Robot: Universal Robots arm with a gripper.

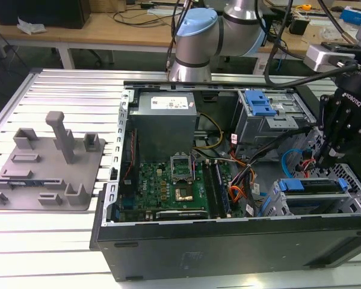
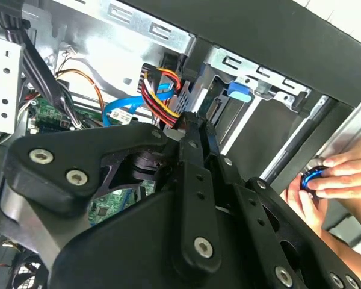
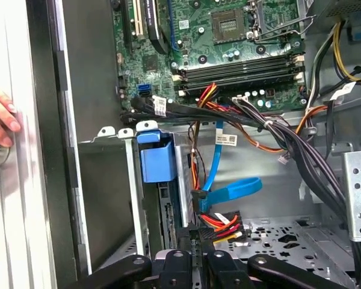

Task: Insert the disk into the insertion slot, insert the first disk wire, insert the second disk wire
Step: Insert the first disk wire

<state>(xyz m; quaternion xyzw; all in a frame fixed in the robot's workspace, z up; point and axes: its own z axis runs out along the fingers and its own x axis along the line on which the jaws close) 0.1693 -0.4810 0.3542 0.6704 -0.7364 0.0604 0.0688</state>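
Where the arm reaches into the open computer case (image 1: pixel 228 247), I log the tool (image 1: pixel 322 161) low at the exterior view's right, over the drive cage.

Tool: in both wrist views (image 3: pixel 197 233) (image 2: pixel 191 122) its black fingers are drawn together and pinch the black connector of the red, yellow and black wire bundle (image 3: pixel 224 224) (image 2: pixel 159 90).

Disk (image 1: pixel 308 186): seated in the insertion slot (image 1: pixel 283 208), its blue carrier showing at the cage mouth. In the first wrist view the carrier's blue tab (image 3: pixel 156 161) stands just beside the tool, with the held connector close against the disk's end.

Blue data cable (image 3: pixel 228 191) (image 2: pixel 123 111): a flat ribbon looped just beside the wire bundle. I cannot tell where its far end is plugged.

Motherboard (image 1: pixel 168 180): flat in the case floor, well apart from the tool.

Grey box with a blue latch (image 1: pixel 249 126): behind the drive cage, apart from the disk.

Hand (image 3: pixel 1 117) (image 2: pixel 340 177): a person's fingers rest on a blue-ringed button (image 2: pixel 311 177) outside the case wall.

Tabletop (image 1: pixel 66 96): slotted metal. It carries the case and a grey fixture plate (image 1: pixel 24 180) at the exterior view's left.
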